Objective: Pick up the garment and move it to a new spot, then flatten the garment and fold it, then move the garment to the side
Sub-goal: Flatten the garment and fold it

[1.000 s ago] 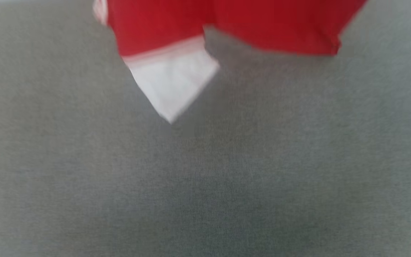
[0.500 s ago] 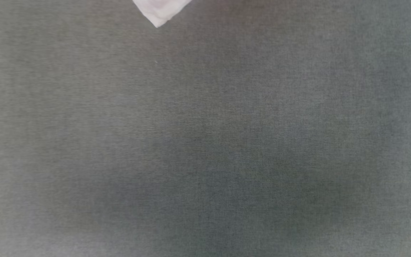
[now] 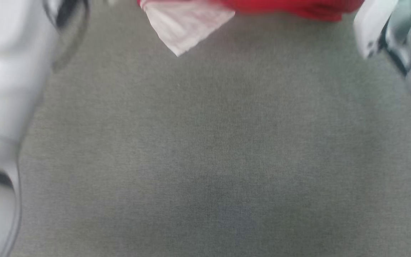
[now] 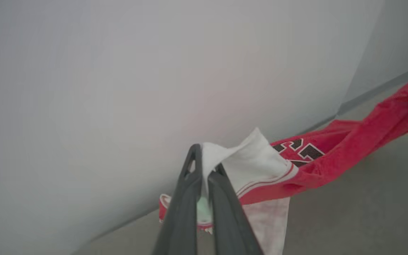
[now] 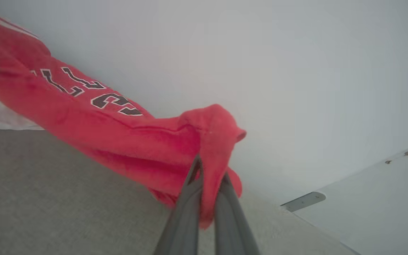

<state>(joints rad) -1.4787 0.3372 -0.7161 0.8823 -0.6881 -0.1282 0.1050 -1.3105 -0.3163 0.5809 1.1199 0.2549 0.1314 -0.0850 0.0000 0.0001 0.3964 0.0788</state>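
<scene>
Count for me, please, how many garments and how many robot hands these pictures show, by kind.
Garment: 1, the red and white garment, stretched between the two hands above the grey surface.
Hands: 2, the left hand shut on a white sleeve, the right hand shut on a red edge.
Total: 3.

A grey woven surface (image 3: 212, 150) runs up to a plain pale wall (image 4: 119, 71).
</scene>
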